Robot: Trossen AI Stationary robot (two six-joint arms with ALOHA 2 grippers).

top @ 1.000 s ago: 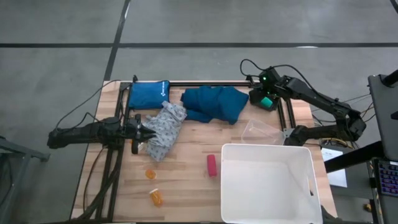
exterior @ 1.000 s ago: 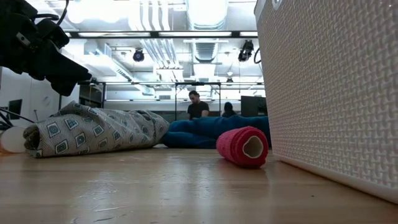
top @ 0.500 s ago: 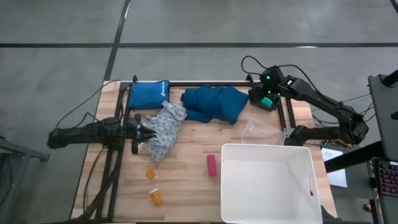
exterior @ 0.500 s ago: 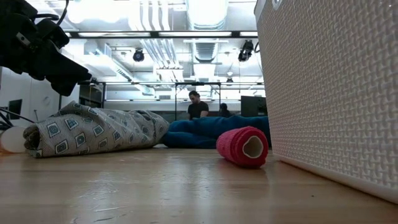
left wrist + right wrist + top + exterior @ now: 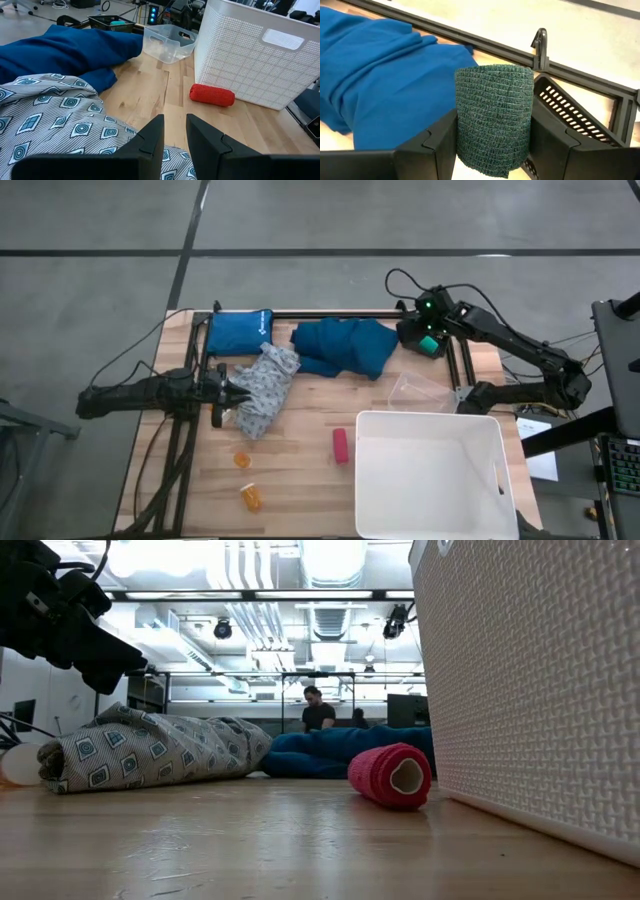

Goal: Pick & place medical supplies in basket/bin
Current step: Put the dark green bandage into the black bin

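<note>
the left gripper sits low over the near-left edge of the pale grey-blue patterned garment, fingers narrowly parted with no cloth between them. toward the centre lie two orange pill bottles, the pink-red cylinder just left of the white tub, and the dark teal garment at the far edge. the right gripper hovers at the far right corner, clenched on a green wrap roll

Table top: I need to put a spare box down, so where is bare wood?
Bare wood lies between the orange pill bottles and the red roll, left of the white tub. The far edge is crowded: blue pouch, patterned cloth, teal cloth.
</note>
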